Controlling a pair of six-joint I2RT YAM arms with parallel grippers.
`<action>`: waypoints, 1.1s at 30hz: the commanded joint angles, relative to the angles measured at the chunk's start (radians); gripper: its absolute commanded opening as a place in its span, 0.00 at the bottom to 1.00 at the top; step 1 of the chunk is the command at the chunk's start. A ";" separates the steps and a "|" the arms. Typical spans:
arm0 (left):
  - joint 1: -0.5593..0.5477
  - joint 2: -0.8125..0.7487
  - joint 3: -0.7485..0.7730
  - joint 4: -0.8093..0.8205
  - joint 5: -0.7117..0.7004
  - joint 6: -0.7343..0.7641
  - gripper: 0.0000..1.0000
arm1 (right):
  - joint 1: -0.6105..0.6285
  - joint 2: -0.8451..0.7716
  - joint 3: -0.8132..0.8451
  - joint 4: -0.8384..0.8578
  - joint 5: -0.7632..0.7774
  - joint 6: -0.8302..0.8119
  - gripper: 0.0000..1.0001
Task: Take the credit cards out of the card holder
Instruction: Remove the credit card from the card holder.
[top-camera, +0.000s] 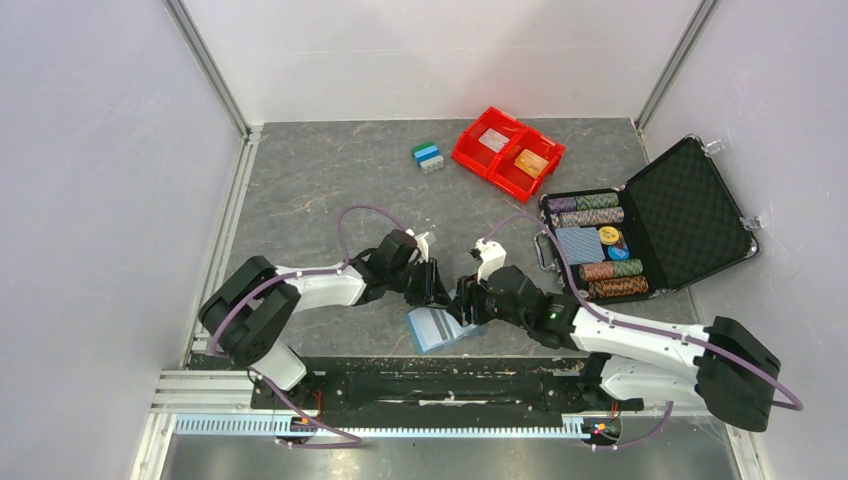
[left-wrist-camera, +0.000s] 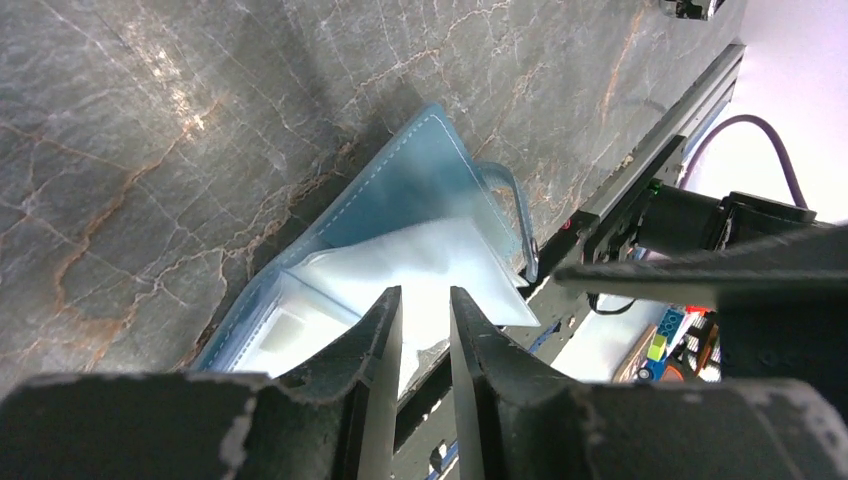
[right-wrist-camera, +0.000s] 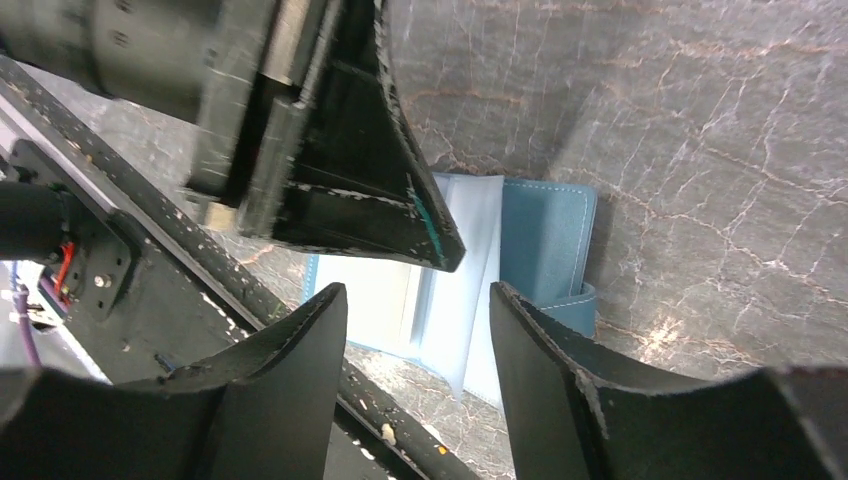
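The light-blue card holder (top-camera: 437, 330) lies spread open near the table's front edge, its pale clear sleeves facing up. It also shows in the left wrist view (left-wrist-camera: 420, 195) and the right wrist view (right-wrist-camera: 545, 235). My left gripper (top-camera: 428, 286) hangs just above its far edge, jaws a narrow gap apart with nothing between them (left-wrist-camera: 425, 295). My right gripper (top-camera: 463, 306) is open wide over the holder's right side (right-wrist-camera: 418, 298), not touching it. An orange card (top-camera: 531, 162) and a whitish card (top-camera: 493, 140) lie in the red bin.
The red two-compartment bin (top-camera: 506, 128) stands at the back. A small blue-green block (top-camera: 428, 156) lies left of it. An open black case (top-camera: 690, 210) with poker chips and a card deck sits at the right. The black rail (top-camera: 430, 380) runs right below the holder.
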 joint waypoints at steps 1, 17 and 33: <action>-0.003 0.027 0.051 0.055 0.024 -0.034 0.31 | 0.003 -0.053 0.047 -0.059 0.028 -0.018 0.55; 0.026 -0.059 0.137 -0.255 -0.194 0.048 0.35 | 0.117 0.145 0.056 0.124 0.003 0.026 0.58; 0.240 -0.448 0.092 -0.564 -0.333 0.153 0.55 | 0.224 0.379 0.222 -0.013 0.207 0.002 0.68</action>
